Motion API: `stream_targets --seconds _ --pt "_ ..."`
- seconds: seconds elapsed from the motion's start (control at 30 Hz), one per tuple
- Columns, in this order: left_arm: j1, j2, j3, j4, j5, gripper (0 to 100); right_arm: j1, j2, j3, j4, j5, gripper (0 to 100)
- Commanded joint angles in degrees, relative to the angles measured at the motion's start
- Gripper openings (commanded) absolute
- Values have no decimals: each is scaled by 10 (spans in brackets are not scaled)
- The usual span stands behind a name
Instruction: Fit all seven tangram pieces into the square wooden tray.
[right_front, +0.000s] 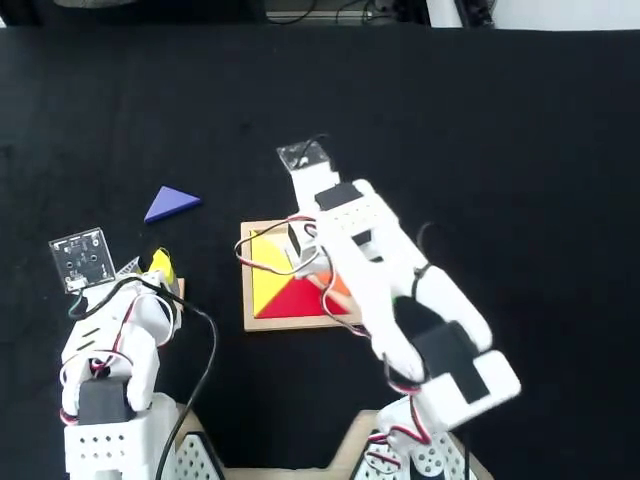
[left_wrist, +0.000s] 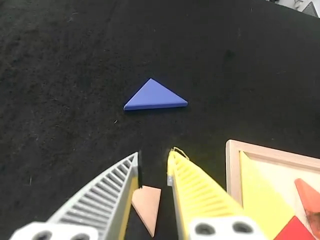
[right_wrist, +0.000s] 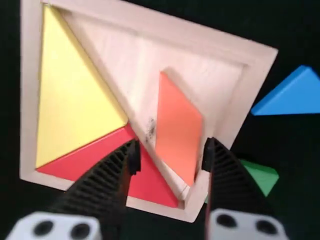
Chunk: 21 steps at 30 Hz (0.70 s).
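Where the tray (right_front: 280, 322) lies at the middle of the surface (right_front: 480, 130), the right hand (right_wrist: 170, 155) is held over it, released, its fingers straddling one end of the orange parallelogram (right_wrist: 177, 130), whose long axis runs roughly along the fingers. The yellow triangle (right_wrist: 75, 105) is set with its long edge against the tray's left wall and the red triangle (right_wrist: 150, 187) with its long edge against the near wall, both apexes pointed at the middle. A green piece (right_wrist: 260, 177) and a light-blue triangle (right_wrist: 290, 95) are seen just outside the tray. Left of the tray, the left hand (left_wrist: 154, 154) is nearly shut, with a tan triangle (left_wrist: 147, 202) lying on the surface beneath its fingers. Farther off, the blue triangle (left_wrist: 155, 96) is laid flat, its long edge running roughly left to right and its apex pointed far.
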Motion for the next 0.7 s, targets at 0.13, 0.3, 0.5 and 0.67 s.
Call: stream_targets --seconds 0.13,0.3,0.5,0.67 --pt "2 -3 -4 -11 -3 109 9 -83 -41 -43 68 67" --pt "2 -3 -4 -11 -3 109 10 -30 -83 -39 96 66" --pt "2 -3 -4 -11 -3 109 6 60 -148 -20 109 18" --pt "2 -4 -4 -11 -3 109 10 98 -181 -13 108 11"
